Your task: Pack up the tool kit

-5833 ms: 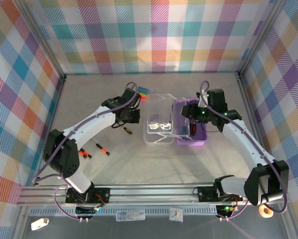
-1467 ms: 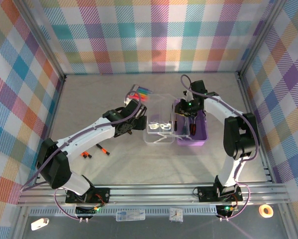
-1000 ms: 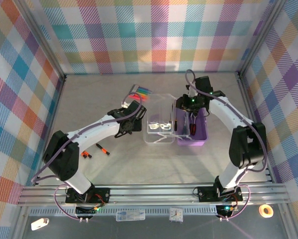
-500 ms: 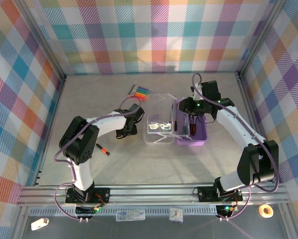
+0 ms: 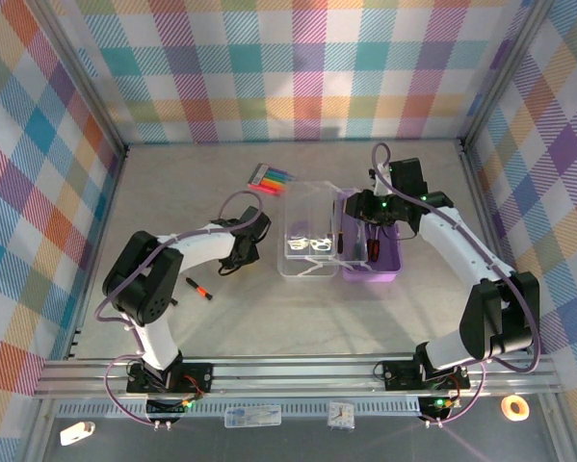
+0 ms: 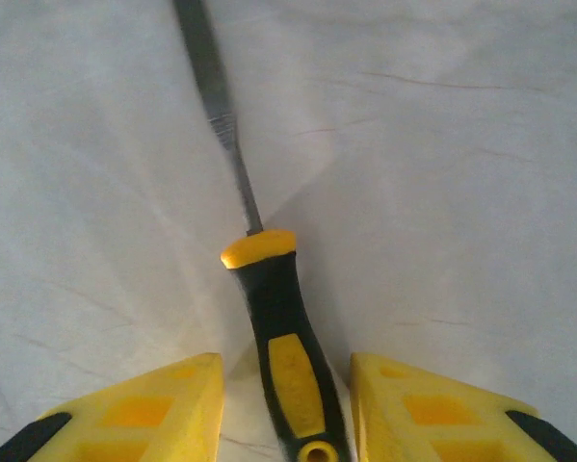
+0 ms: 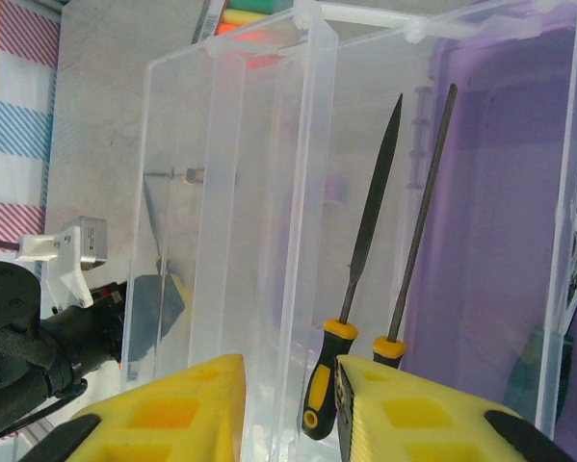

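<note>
The tool kit [image 5: 370,276] lies open mid-bench, a little toward the right edge. Its clear tray holds two yellow-and-black-handled files [image 7: 370,221] side by side, and its clear lid [image 5: 302,207] is laid flat to the left. The right gripper [image 5: 370,219] hangs over the base, jaws slightly parted, gripping nothing. Left of the lid, the left gripper [image 6: 283,361] straddles a loose file [image 6: 269,279] flat on the bench [image 5: 365,327], its fingers on either side and clear of the handle. A marker pack [image 5: 272,177] lies toward the far edge.
</note>
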Available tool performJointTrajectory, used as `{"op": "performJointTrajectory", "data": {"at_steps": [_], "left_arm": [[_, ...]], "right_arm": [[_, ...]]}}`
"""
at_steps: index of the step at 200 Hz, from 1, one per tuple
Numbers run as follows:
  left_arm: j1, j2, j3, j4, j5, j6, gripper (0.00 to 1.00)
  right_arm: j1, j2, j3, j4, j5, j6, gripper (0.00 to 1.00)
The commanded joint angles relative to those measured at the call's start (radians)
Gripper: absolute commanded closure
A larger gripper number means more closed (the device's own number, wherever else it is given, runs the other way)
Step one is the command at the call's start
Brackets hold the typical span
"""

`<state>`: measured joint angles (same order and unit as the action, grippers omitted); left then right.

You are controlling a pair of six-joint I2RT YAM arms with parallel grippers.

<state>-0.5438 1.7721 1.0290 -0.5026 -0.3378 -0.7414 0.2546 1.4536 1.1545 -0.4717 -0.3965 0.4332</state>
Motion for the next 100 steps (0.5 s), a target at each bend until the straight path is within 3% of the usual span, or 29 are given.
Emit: {"op": "performJointTrajectory", "data": {"at_steps": [1, 31, 72, 100], "left_arm": [[0.031, -0.036, -0.032, -0.066, -0.06, -0.029, 0.65], [0.056, -0.058, -0.038, -0.08, -0.083, -0.029, 0.65], [0.101, -0.036, -0.04, -0.051, -0.027, -0.009, 0.64], [0.101, -0.035, -0.06, -0.031, -0.009, -0.015, 0.71]], "right_arm": [[0.004, -0.018, -0.006, 0.027, -0.035, 0.009, 0.68], [0.005, -0.028, 0.003, 0.016, -0.036, 0.006, 0.68], [0.006, -0.037, 0.008, 0.008, -0.033, 0.005, 0.68], [0.006, -0.046, 0.008, 0.008, -0.031, 0.007, 0.68]]}}
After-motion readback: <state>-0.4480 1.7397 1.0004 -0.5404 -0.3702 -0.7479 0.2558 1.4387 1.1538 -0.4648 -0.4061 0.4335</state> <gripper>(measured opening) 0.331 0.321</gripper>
